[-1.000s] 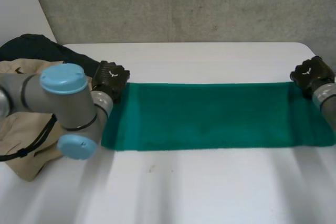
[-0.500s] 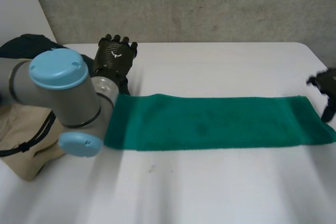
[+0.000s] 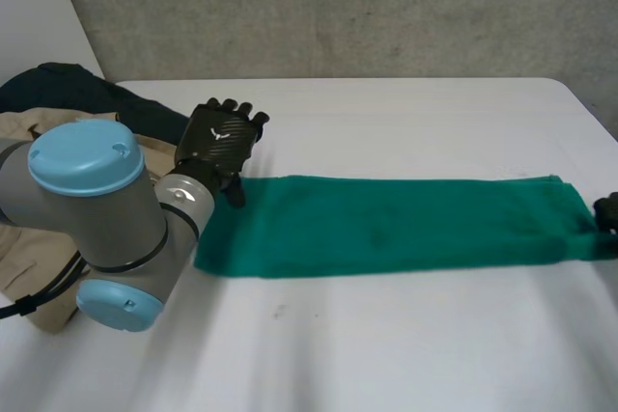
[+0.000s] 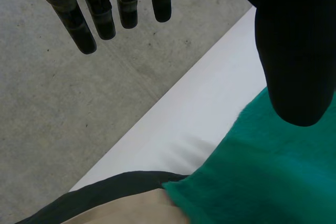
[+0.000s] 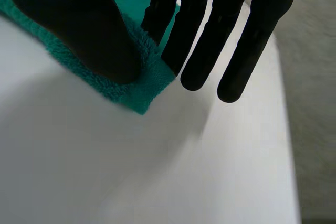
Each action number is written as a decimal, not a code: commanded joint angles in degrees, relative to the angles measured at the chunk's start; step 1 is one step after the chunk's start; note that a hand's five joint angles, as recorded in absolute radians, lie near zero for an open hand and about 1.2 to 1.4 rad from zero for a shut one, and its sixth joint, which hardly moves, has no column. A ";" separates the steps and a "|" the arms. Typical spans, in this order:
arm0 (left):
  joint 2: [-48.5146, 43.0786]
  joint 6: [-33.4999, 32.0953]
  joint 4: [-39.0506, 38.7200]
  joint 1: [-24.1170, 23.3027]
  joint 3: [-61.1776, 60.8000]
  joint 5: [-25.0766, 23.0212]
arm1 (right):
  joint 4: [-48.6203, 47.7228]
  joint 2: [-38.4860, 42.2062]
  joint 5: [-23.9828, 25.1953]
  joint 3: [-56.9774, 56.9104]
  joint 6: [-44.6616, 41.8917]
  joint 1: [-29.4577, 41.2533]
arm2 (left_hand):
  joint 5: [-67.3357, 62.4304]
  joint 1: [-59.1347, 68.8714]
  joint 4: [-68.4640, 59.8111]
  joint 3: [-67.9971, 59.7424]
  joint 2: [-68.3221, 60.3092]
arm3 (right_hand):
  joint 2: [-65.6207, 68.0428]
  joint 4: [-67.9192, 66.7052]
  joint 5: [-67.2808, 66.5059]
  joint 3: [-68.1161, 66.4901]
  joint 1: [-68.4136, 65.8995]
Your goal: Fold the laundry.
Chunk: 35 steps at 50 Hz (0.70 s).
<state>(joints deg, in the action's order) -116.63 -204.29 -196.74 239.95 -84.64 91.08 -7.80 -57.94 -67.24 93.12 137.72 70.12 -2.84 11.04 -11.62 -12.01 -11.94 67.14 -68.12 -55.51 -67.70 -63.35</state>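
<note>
- Lying flat on the white bench (image 3: pixel 386 354), the long green terry towel (image 3: pixel 386 224) is a narrow strip whose long axis runs from 9 o'clock to 3 o'clock in the head view.
- The left hand (image 3: pixel 220 137) hovers over the strip's 9 o'clock end, at its far corner. Its fingers (image 4: pixel 73 19) are straight, held apart from the thumb, and hold nothing.
- The right hand (image 3: pixel 608 211) sits at the 3 o'clock end. In its wrist view the fingers (image 5: pixel 199 51) reach straight out past the towel's corner, the thumb is over the pile, and the corner is pinched between thumb and fingers.
- Each hand is nearest its own short end. The next fold therefore probably carries one end along the long axis toward the other.
- A heap of beige cloth (image 3: pixel 24 258) and a dark garment (image 3: pixel 58 84) lie at 9 o'clock, just beside the towel's left end. They could get caught up in a grasp there.
</note>
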 commanded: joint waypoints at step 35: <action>10.28 3.73 -0.13 0.34 -7.91 -0.11 | -16.72 -4.10 7.76 6.90 -15.65 50.73 | 2.62 -0.83 1.41 1.80 1.72 | -57.14 58.12 55.51 57.70 53.35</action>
<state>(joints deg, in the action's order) -105.74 -200.54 -196.77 240.52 -92.72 90.98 -29.19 -63.00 -56.62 100.29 123.98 120.58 -2.84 11.04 -11.62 -12.01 -11.93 59.62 -60.51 -49.41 -60.22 -57.98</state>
